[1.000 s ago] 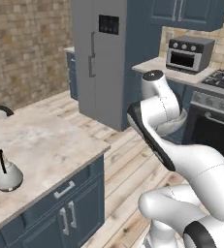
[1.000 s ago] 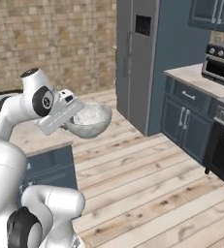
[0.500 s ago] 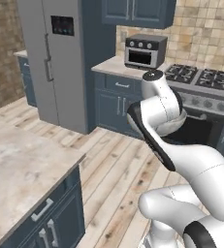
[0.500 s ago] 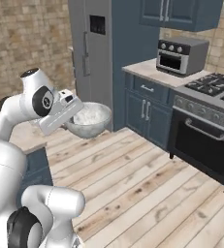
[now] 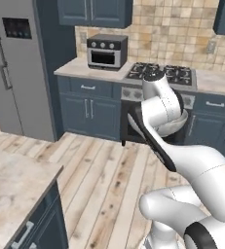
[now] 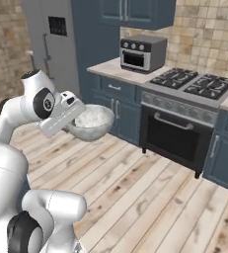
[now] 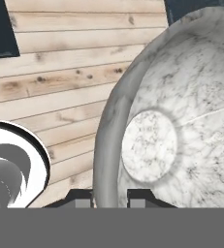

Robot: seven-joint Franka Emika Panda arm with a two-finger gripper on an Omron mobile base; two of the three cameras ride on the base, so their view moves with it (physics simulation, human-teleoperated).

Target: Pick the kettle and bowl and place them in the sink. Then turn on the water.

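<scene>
My gripper (image 6: pixel 75 114) is shut on the rim of the round whitish-grey bowl (image 6: pixel 91 122) and holds it in the air over the wooden floor, about chest high in front of the arm. In the left base view the bowl (image 5: pixel 180 127) peeks out from behind the arm's upper link. In the hand view the bowl's speckled inside (image 7: pixel 181 126) looms large, and its rim runs down between the two fingertips of my gripper (image 7: pixel 112 196). The kettle, the sink and the water are out of view.
A black stove with an oven (image 6: pixel 182 128) stands ahead against the tiled wall, with a toaster oven (image 6: pixel 142 53) on the counter to its left and a tall grey fridge (image 5: pixel 16 63) further left. The island counter's corner (image 5: pixel 11 187) is at the lower left.
The whole picture has swept sideways: the base has turned, so the island has slid off to the left and the stove wall has come into view. The bowl stays in the gripper, unchanged.
</scene>
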